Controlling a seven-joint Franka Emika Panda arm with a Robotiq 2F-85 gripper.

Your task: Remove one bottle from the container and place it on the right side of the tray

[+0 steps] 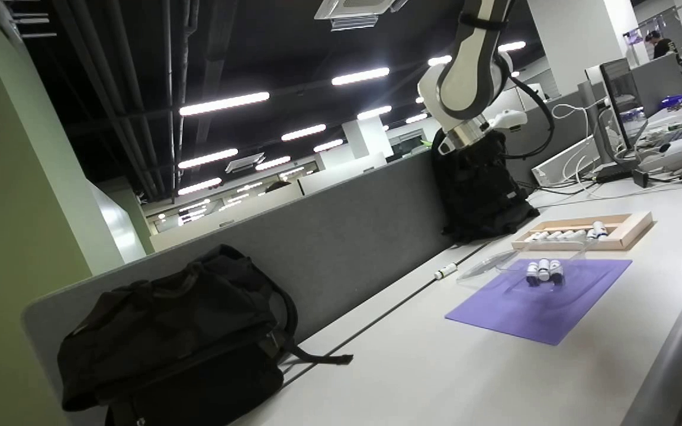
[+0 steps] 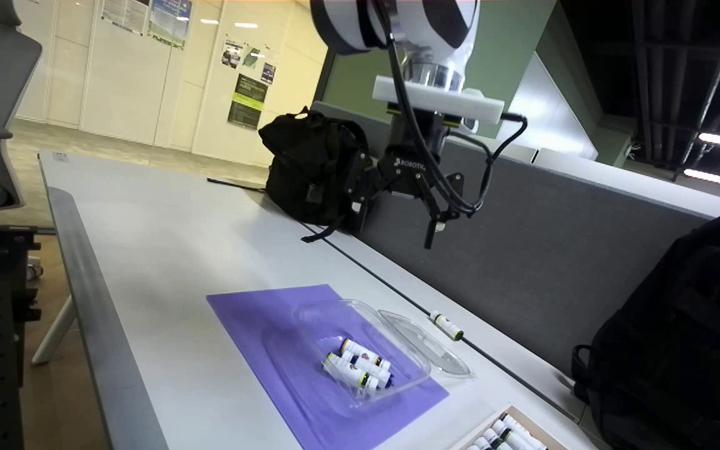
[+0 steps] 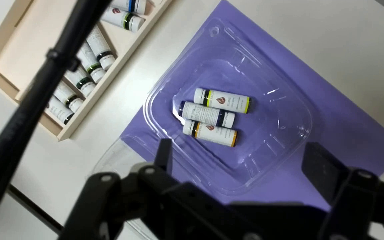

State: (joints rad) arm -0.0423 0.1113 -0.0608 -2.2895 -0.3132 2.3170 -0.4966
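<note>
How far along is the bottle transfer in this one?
Done: nothing I can confirm; the tray holds several bottles, but none can be tied to this transfer. In hand: nothing; the gripper hangs open and empty. Left, probably: take one of the three bottles lying in the clear container and set it on the tray's right side.

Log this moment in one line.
Gripper: raised, jaws apart, nothing held | container: on mat, three bottles lying inside | tray: more bottles | loose bottle: on table
</note>
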